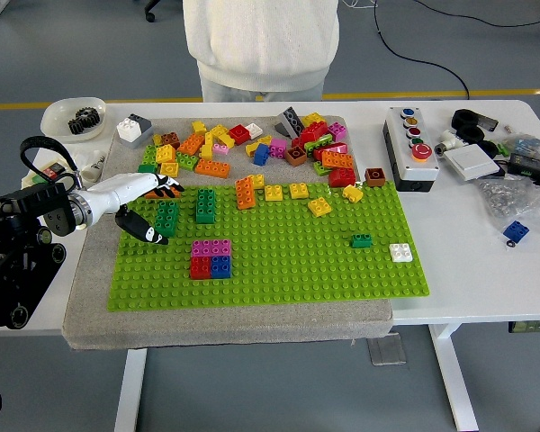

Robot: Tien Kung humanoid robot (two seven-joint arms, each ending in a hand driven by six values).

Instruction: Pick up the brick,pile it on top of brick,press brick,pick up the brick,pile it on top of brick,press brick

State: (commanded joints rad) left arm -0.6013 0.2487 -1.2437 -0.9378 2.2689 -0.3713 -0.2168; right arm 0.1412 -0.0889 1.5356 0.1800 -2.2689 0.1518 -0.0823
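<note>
My left hand (153,209), white with black fingertips, reaches over the left edge of the green baseplate (288,270). Its fingers are spread and hold nothing. The thumb lies just left of a dark green brick (167,217), and the other fingers rest above an orange brick (162,191). A second dark green brick (205,205) stands a little to the right. A flat pink, red and blue block (211,258) is pressed onto the plate further forward. A small green brick (361,240) and a white brick (400,252) sit at the plate's right.
Several loose bricks (252,144) lie heaped along the plate's far edge. A button box (409,148) and assorted clutter (504,162) take up the right side, with a blue brick (515,231) there too. A bowl of gears (72,117) stands far left. A person (261,45) stands behind.
</note>
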